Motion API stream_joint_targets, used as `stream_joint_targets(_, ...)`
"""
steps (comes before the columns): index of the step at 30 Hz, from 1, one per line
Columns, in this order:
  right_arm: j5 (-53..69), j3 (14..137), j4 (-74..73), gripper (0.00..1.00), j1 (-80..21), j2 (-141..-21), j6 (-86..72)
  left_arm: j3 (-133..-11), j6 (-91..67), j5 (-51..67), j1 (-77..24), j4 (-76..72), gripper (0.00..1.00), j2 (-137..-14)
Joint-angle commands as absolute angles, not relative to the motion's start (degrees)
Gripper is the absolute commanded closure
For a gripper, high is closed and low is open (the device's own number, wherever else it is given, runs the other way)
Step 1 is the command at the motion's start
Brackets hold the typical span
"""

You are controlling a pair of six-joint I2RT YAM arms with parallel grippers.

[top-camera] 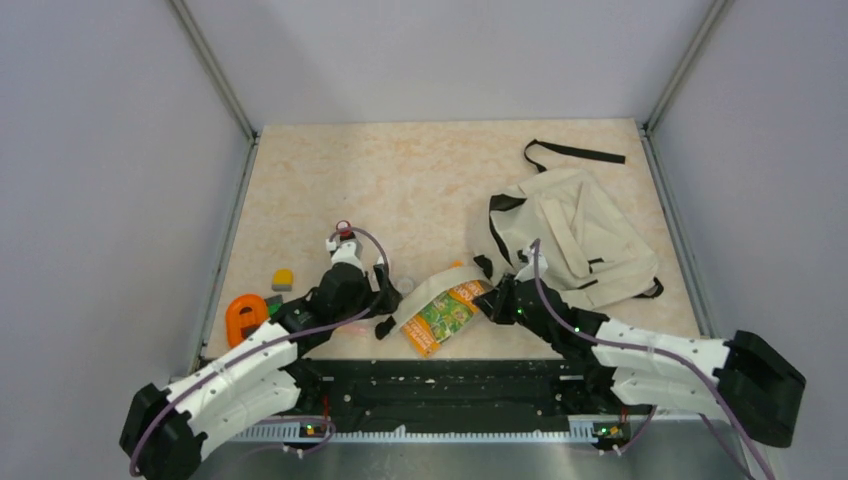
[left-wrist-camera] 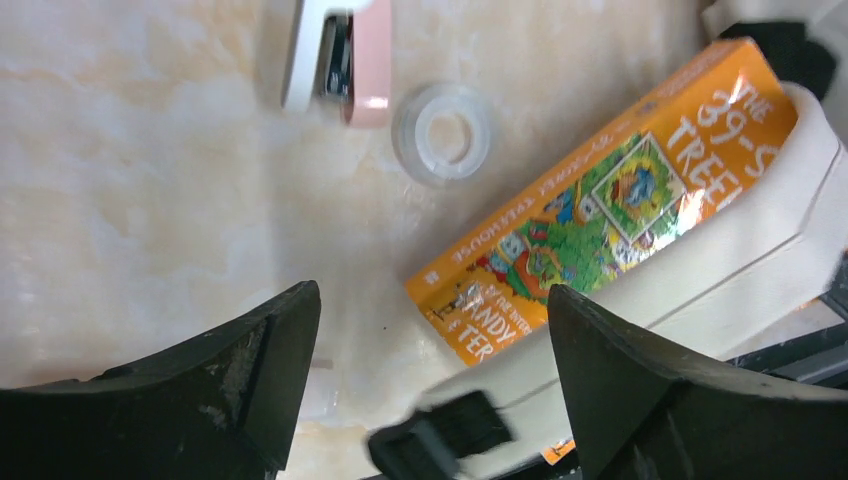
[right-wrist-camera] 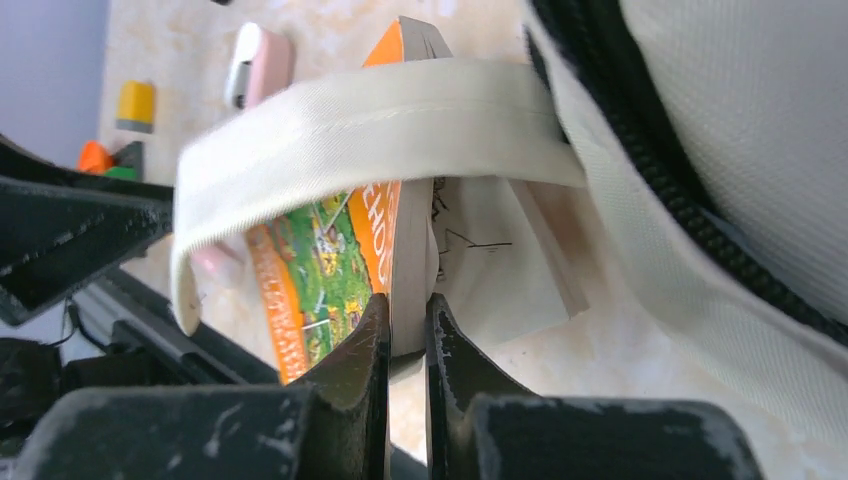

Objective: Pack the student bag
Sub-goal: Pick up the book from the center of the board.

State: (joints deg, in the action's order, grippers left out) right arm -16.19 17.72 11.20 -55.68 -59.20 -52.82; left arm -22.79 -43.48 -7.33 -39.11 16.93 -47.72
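Observation:
The cream-beige student bag (top-camera: 575, 240) lies at the right of the table, its black zipper showing in the right wrist view (right-wrist-camera: 740, 150). One long beige strap (top-camera: 425, 292) runs left from it across an orange and green book (top-camera: 443, 315). My right gripper (top-camera: 492, 300) is shut on the book's edge (right-wrist-camera: 408, 320), with the book (right-wrist-camera: 330, 260) tilted up under the strap (right-wrist-camera: 370, 115). My left gripper (left-wrist-camera: 430, 330) is open and empty, above the strap's black buckle end (left-wrist-camera: 440, 440) and beside the book's corner (left-wrist-camera: 610, 220).
A clear tape roll (left-wrist-camera: 442, 132) and a pink and white stapler (left-wrist-camera: 345, 55) lie on the table beyond the left gripper. An orange item (top-camera: 245, 318) and a yellow block (top-camera: 283, 279) sit at the left. A black strap (top-camera: 575, 152) trails behind the bag.

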Motion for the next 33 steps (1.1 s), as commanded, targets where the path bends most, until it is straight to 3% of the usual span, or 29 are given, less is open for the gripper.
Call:
stream_joint_targets(1,-13.35,25.31,7.63,1.0,-55.29,-49.18,-46.4,-31.17,-37.58,-14.26,-39.2,25.98,0.1,-42.14)
stream_joint_targets(7,-3.0,39.47,-4.79,1.0,-55.29,-49.16,-34.6,-45.84,-30.15,-6.46,-39.2,30.03,0.08,-40.35)
stream_joint_targets(13,9.0,51.84,-6.67,1.0,-55.28,-50.76,-28.53,-56.71,-28.83,7.41,-39.2,29.57,0.07,-42.46)
stream_joint_targets(21,11.71,63.57,-7.24,1.0,-55.28,-51.88,-23.17,-63.15,-27.33,10.6,-39.15,28.96,0.04,-39.57)
stream_joint_targets(28,11.91,67.2,-5.46,1.0,-55.31,-50.81,-18.7,-64.88,-26.4,6.1,-39.19,33.7,0.02,-36.69)
stream_joint_targets(33,15.57,68.59,-6.12,1.0,-55.28,-50.1,-15.39,-60.44,-27.41,15.17,-39.19,29.65,0.02,-34.76)
